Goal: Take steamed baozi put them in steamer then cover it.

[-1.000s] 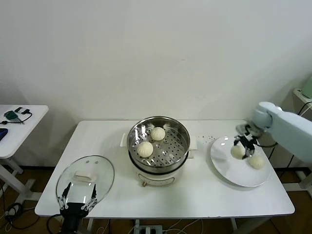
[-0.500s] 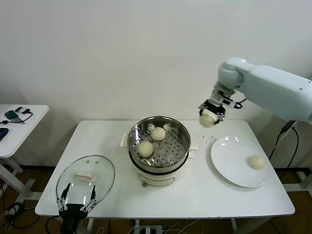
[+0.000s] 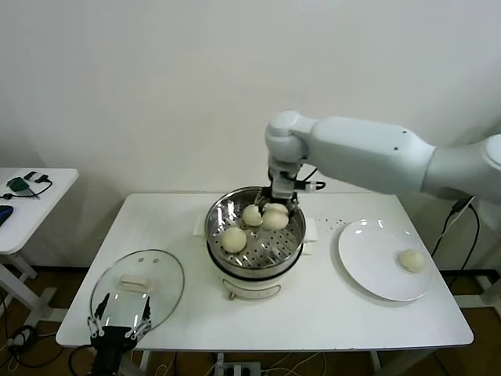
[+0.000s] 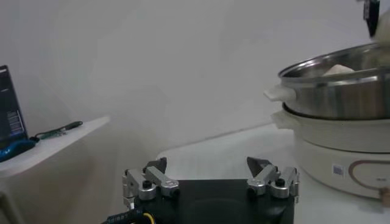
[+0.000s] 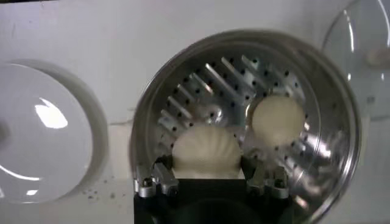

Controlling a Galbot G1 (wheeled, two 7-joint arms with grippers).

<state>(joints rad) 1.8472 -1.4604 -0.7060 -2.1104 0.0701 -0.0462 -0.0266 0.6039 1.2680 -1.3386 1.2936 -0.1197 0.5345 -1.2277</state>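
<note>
Two arms are seen at a white table (image 3: pixel 329 313). At the near left edge the left gripper (image 3: pixel 119 327) is parked well above the table top, its fingers (image 4: pixel 141 182) spread wide and empty, unchanged from a second earlier. Just beyond it the cover (image 3: pixel 137 288) lies flat on the table. At centre stands the steamer (image 3: pixel 255 235), with two steamed baozi (image 3: pixel 233 239) resting on its perforated tray. Over its far right side the right gripper (image 3: pixel 275 213) is shown clamped on a third bun (image 5: pixel 207 149), held within the rim; whether that bun touches the tray cannot quite be made out. A second ago this gripper was over the white plate (image 3: pixel 368 270) at the right, and half a second ago it carried the bun high between plate and pot. One last bun (image 3: pixel 412 260) is left on the plate.
</note>
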